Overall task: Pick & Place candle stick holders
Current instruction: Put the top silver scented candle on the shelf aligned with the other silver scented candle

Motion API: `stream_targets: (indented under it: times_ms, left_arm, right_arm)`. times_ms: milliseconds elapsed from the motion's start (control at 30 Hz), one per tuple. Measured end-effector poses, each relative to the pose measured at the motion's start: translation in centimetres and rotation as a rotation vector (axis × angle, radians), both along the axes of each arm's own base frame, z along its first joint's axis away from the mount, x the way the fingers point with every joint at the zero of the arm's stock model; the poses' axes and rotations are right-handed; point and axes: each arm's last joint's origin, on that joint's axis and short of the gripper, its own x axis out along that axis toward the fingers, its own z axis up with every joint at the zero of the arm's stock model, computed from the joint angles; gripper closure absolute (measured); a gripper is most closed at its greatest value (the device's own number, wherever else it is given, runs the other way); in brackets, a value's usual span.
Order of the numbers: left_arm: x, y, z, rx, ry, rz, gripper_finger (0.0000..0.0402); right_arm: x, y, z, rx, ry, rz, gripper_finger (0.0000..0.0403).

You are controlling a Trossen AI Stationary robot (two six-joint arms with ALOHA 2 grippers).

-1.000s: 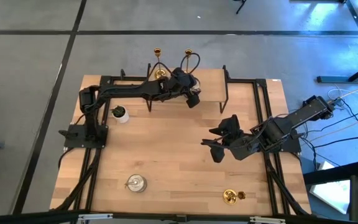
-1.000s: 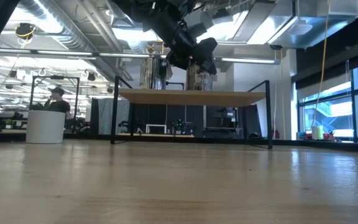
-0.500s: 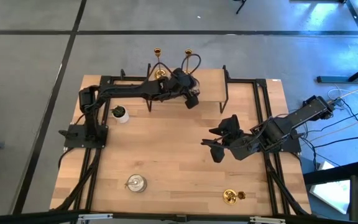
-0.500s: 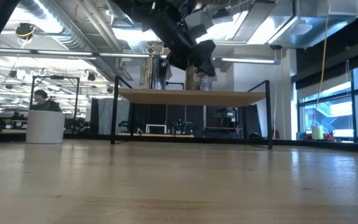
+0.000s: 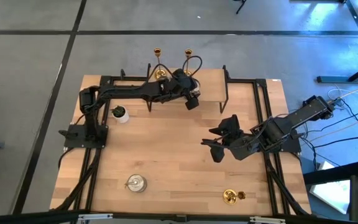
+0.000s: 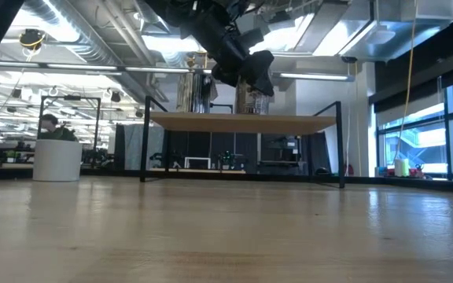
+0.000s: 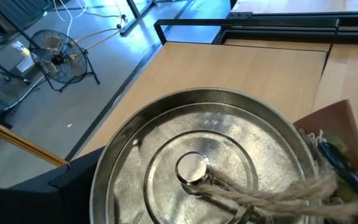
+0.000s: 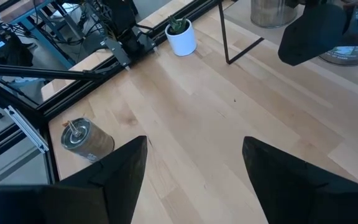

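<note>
- Candle stick holders are spread between a raised wooden shelf [image 5: 207, 87] at the table's far edge and the open table [image 5: 179, 162] in front of it.
- Left gripper [image 5: 190, 99] hangs over the shelf's middle, directly above a silvery holder [image 7: 197, 168]; its fingers are wide open.
- That silvery holder fills the left wrist view, with a cord and a brown tag [image 7: 328, 146] lying across its top.
- Two gold holders [image 5: 157, 53] stand at the shelf's far edge, beyond the left gripper, the second [image 5: 188, 54] just beside the first.
- Right gripper [image 5: 219, 142] hovers over the table in front of the shelf, fingers [image 8: 114, 171] partly open and holding nothing.
- A silvery holder [image 5: 135, 183] stands upright well in front of the shelf, toward the left arm's side.
- A gold holder [image 5: 230, 196] lies near the table's front edge, on the right arm's side.
- A white plant pot [image 5: 120, 113] stands on the table just beside the shelf's left end.
</note>
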Motion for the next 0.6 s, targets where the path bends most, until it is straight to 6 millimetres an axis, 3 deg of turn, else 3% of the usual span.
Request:
stream_targets:
  times_ms: [600]
  left_arm:
    - [-0.1,0.29,-0.08,-0.035,-0.016,0.004,0.0001]
  right_arm:
    - [0.03,0.01,0.04,0.001,-0.006,-0.002,0.0133]
